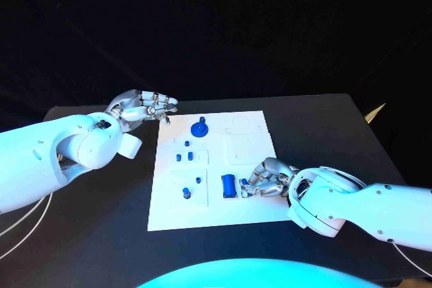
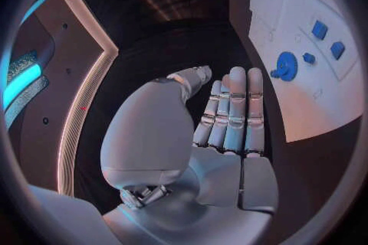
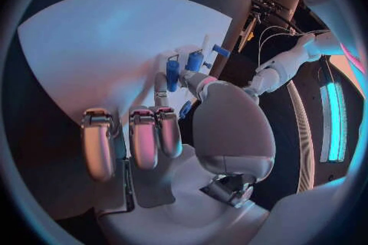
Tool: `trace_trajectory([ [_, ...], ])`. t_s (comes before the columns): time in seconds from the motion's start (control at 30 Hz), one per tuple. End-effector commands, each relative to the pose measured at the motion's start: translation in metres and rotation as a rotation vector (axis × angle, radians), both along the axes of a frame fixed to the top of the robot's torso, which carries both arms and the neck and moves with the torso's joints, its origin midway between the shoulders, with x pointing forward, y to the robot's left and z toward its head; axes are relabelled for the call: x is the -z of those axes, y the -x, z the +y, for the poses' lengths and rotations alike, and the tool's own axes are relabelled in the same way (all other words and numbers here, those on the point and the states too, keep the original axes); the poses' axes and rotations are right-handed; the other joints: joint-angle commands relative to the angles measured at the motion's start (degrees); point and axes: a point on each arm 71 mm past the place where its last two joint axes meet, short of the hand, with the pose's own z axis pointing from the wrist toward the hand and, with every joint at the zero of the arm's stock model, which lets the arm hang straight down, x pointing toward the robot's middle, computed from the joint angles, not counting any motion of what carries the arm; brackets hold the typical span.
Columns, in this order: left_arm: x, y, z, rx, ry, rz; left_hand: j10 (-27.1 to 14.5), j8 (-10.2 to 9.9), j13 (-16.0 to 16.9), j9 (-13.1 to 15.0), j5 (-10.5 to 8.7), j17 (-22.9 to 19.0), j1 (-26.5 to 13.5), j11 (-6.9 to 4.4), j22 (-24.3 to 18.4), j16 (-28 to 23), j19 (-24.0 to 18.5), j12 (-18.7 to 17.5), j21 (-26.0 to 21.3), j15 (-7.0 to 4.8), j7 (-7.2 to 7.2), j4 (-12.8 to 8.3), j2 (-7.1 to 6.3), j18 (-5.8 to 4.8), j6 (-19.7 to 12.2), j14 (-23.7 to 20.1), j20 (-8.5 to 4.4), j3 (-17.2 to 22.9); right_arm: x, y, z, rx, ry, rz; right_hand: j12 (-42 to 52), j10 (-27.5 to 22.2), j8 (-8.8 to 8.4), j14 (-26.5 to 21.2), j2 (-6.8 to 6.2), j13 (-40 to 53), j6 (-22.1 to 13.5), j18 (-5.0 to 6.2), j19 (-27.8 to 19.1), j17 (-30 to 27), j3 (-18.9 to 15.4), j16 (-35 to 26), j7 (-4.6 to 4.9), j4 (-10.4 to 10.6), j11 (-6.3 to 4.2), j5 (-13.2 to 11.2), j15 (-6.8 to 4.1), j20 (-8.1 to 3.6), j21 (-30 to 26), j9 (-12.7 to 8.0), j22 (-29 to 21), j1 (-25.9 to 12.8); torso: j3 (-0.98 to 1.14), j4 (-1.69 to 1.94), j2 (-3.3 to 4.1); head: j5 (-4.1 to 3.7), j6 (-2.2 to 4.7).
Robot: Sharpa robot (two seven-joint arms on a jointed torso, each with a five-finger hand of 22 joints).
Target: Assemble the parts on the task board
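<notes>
In the head view the white task board point(image 1: 243, 207) lies in the middle of the frame on the black table point(image 1: 90, 238), with the small blue parts spread over its left half. The left arm point(image 1: 54, 153) comes in from the left edge and bends toward the upper left of the board; its left hand point(image 1: 144, 105) hangs just off the board's upper-left corner, above the table, fingers curled inward with nothing seen between them. In the left wrist view that same hand point(image 2: 222, 128) shows its fingers point(image 2: 233, 104) lying straight and close together, side by side, thumb alongside, and empty; the two views disagree on the curl, but neither shows anything held. A round blue gear point(image 1: 200, 129) sits near the board's upper left, close to that hand, with several small blue blocks point(image 1: 185, 157) below it. The right arm point(image 1: 360, 207) enters from the right edge and reaches to the lower centre of the board, where the right hand point(image 1: 266, 180) stays well above the surface with fingers bent down. A small blue piece point(image 1: 244, 182) sits among its fingertips, and a blue cylinder point(image 1: 228, 186) lies just left of them; whether the fingers actually grip the piece I cannot tell.
</notes>
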Motion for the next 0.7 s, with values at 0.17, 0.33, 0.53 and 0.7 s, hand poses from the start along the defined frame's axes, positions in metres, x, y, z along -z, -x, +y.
trace_trajectory([
  [0.17, -0.0005, 0.0012, -0.0028, 0.025, 0.011, 0.007, -0.3, 0.1, -0.1, 0.1, 0.25, 0.1, 0.0, 0.03, -0.1, -0.3, 0.2, 0.3, -0.2, 0.15, 0.13, 0.2, 0.17, 0.7, -0.5, -0.4, 0.2, 0.2, 0.0025, 0.0, 0.003, -0.026, 0.021, 0.014, 0.0, 4.9, -0.26, 6.0, -0.37, 14.0, 0.4, -0.65, 5.6, 15.1, -0.5, 0.2, 0.16, 0.5, -0.19, -1.0, -0.13, -0.19, -0.1, 0.0, 14.9, -1.4, -0.01, 0.02, -0.04, 0.12, -0.03],
  [0.33, -0.0005, 0.0013, -0.0029, 0.026, 0.011, 0.009, -0.3, 0.1, -0.1, 0.1, 0.25, 0.1, 0.0, 0.03, -0.1, -0.3, 0.2, 0.3, -0.2, 0.15, 0.13, 0.2, 0.17, 0.7, -0.5, -0.4, 0.2, 0.2, 0.0021, -0.0005, 0.0044, -0.034, 0.026, 0.004, 0.0, 4.9, -0.16, 6.0, -1.11, 14.0, 0.8, -0.64, 5.6, 15.0, -1.7, 0.2, 0.13, 1.2, -0.19, -3.5, -0.12, -0.17, -0.2, 0.1, 14.8, -3.4, 0.01, -0.01, -0.01, 0.14, -0.05],
  [0.53, -0.0003, 0.0014, -0.0028, 0.026, 0.01, 0.01, -0.3, 0.1, -0.1, 0.1, 0.25, 0.1, 0.0, 0.03, -0.1, -0.3, 0.2, 0.3, -0.2, 0.15, 0.13, 0.2, 0.17, 0.7, -0.5, -0.4, 0.2, 0.2, 0.0016, -0.0008, 0.0059, -0.04, 0.025, -0.006, 0.0, 4.9, -0.22, 6.0, -1.53, 14.0, 0.8, -0.61, 5.5, 15.0, -2.8, 0.2, 0.16, 1.6, -0.16, -5.6, -0.1, -0.15, -0.4, 0.1, 14.8, -4.4, 0.02, -0.05, -0.01, 0.16, -0.06],
  [0.7, -0.0001, 0.0016, -0.0029, 0.029, 0.009, 0.014, -0.3, 0.1, -0.1, 0.1, 0.27, 0.1, 0.0, 0.03, -0.1, -0.3, 0.2, 0.3, -0.2, 0.15, 0.14, 0.3, 0.21, 0.7, -0.5, -0.4, 0.2, 0.3, 0.0009, -0.001, 0.0065, -0.043, 0.024, -0.016, 0.1, 4.9, -0.17, 6.0, -2.35, 14.1, 0.9, -0.62, 5.6, 15.0, -5.2, 0.2, 0.06, 2.6, -0.2, -1.2, -0.12, -0.22, -0.3, 0.2, 14.8, -6.1, 0.03, -0.01, -0.01, 0.15, -0.08],
])
